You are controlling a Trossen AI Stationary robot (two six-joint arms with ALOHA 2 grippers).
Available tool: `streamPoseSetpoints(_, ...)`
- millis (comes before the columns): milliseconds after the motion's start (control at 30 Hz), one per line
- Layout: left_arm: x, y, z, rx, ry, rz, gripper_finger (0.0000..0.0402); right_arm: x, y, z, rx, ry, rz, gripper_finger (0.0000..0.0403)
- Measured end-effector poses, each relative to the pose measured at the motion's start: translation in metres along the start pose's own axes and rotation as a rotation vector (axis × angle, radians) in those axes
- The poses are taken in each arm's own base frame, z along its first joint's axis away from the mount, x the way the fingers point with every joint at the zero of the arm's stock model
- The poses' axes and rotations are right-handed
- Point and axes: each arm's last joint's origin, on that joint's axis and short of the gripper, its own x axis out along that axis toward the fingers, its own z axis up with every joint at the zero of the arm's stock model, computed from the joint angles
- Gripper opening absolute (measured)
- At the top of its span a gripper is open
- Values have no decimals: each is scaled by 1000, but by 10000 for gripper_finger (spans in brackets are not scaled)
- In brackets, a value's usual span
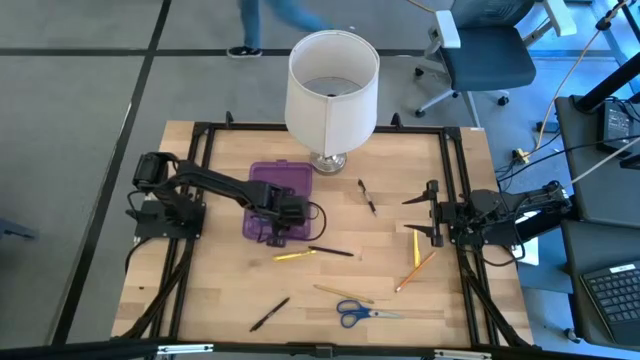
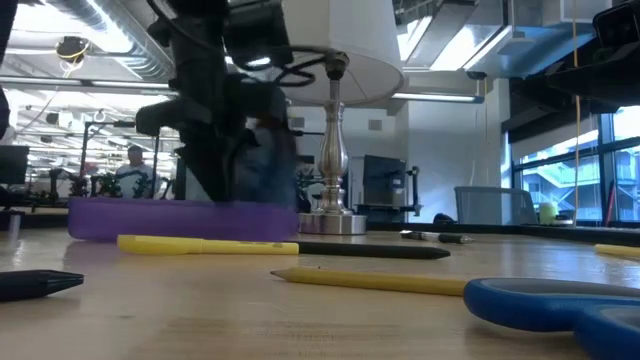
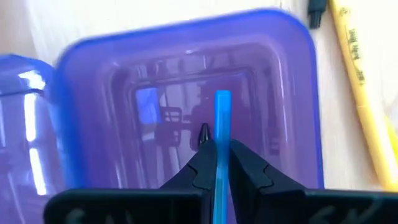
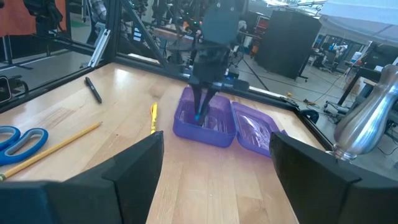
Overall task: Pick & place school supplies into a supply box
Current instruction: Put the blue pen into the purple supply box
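The purple supply box (image 1: pixel 262 176) lies open on the table's left half, in front of the lamp. Its tray (image 3: pixel 186 68) and its lid (image 4: pixel 255 134) lie side by side. My left gripper (image 1: pixel 282 222) points steeply down over the tray, shut on a thin blue pen (image 3: pixel 222 118). The pen's lower end (image 4: pixel 199 116) is inside the tray. My right gripper (image 1: pixel 425 213) waits open and level at the right side. Loose on the table are a yellow pen (image 1: pixel 293 256), black pens (image 1: pixel 332 251), pencils (image 1: pixel 415 268) and blue-handled scissors (image 1: pixel 362 313). My left gripper pinches the blue pen's shaft (image 3: pixel 221 163) between its two fingers (image 3: pixel 249 171). It comes from above, slanting down, and the pen runs along the fingers and sticks out past their tips. The free end (image 3: pixel 222 96) points into the tray. Whether it touches the tray's floor I cannot tell.
A white-shaded lamp (image 1: pixel 332 95) on a metal base stands just behind the box. A black frame (image 1: pixel 450 160) borders the table. More pens lie at the far middle (image 1: pixel 367 196) and near left (image 1: pixel 270 313). A yellow pen (image 3: pixel 360 106) lies beside the tray.
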Motion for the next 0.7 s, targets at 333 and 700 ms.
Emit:
streamPoseSetpoints(333,13,-2,0,3,32,-32,18,0,0,0,-1,0,0,297)
streamPoseSetpoints(700,12,-1,1,-45,28,-8,55,0,0,0,-1,0,0,297)
